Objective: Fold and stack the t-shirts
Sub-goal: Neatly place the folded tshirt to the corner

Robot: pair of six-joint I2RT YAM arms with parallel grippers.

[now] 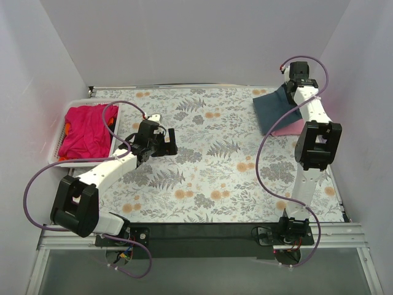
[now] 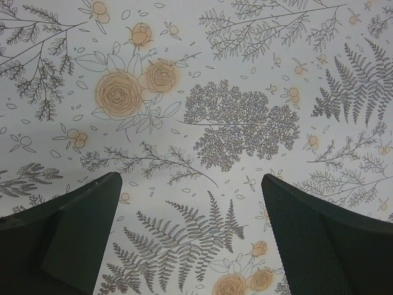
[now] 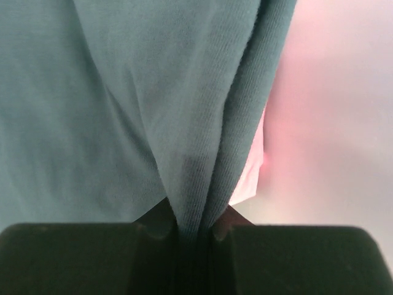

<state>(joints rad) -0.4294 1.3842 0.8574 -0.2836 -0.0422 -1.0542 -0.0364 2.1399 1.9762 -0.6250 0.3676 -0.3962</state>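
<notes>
A dark slate blue-grey t-shirt (image 1: 275, 108) lies folded at the table's back right, on top of a light pink t-shirt (image 1: 290, 128) whose edge shows beneath it. My right gripper (image 1: 288, 87) is shut on the blue-grey shirt's far edge; in the right wrist view the cloth (image 3: 153, 110) is pinched between the fingers, with pink (image 3: 252, 172) beside it. A magenta t-shirt (image 1: 86, 130) fills the white basket (image 1: 63, 130) at the left, an orange-red bit (image 1: 66, 127) at its side. My left gripper (image 1: 170, 142) hovers open over the bare floral tabletop (image 2: 202, 123), right of the basket.
White walls close in the table on the left, back and right. The floral tablecloth (image 1: 209, 172) covers the whole surface. Purple cables loop from both arms. A black bar (image 1: 202, 236) runs along the near edge between the arm bases.
</notes>
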